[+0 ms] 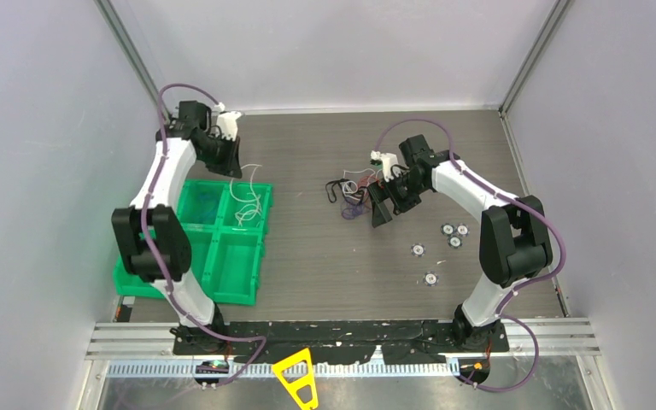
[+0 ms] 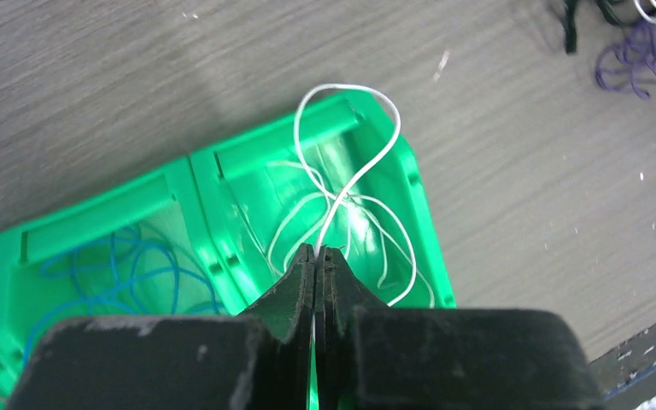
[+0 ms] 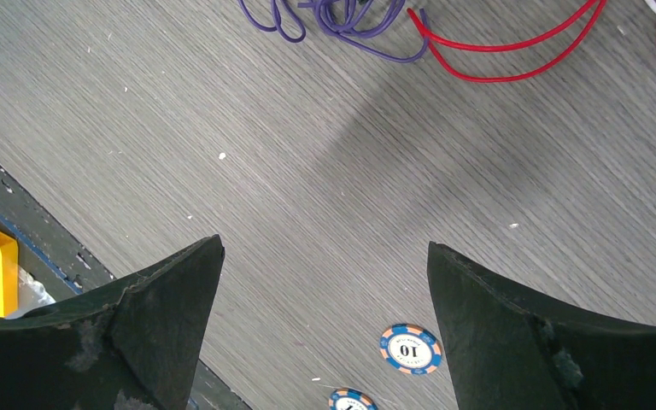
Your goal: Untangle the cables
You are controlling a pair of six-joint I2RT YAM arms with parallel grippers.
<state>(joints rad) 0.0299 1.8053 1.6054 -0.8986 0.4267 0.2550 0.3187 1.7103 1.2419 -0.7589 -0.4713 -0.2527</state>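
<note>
While the left gripper (image 2: 318,254) is clenched on one strand of the white cable (image 2: 346,85), the rest of that cable lies coiled in the far-right compartment of the green bin (image 1: 215,232). The held strand runs up from the closed fingers in a tall loop that crosses the bin's far rim in the left wrist view. The compartment next to it, far-middle, holds a loose blue cable (image 2: 111,265) in several overlapping rings. The bin is a three-by-two tray and sits on the left of the desk (image 1: 325,265), beside the left arm.

The desk is grey with a wood-grain pattern. Pale walls (image 1: 43,128) close it in on three sides, and a metal rail (image 1: 350,337) runs along the near edge. A yellow piece (image 1: 299,380) sits below the rail. Five poker chips (image 1: 454,231) are scattered on the right part of the desk, apart from the cables.

The remaining cables sit as a small bundle (image 1: 352,195) near the middle of the desk, well apart from the bin. It is a thin-wire mix: black cable (image 2: 571,21), purple cable (image 3: 342,17) in tight squiggly loops, red cable (image 3: 487,48) in two wide smooth arcs, and a bit of white at the edge. How the strands cross inside the bundle is too small to tell.

The right gripper (image 3: 325,244) is spread wide with nothing between its fingers. It hangs over bare desk just beside the bundle, with two chips visible below it.
</note>
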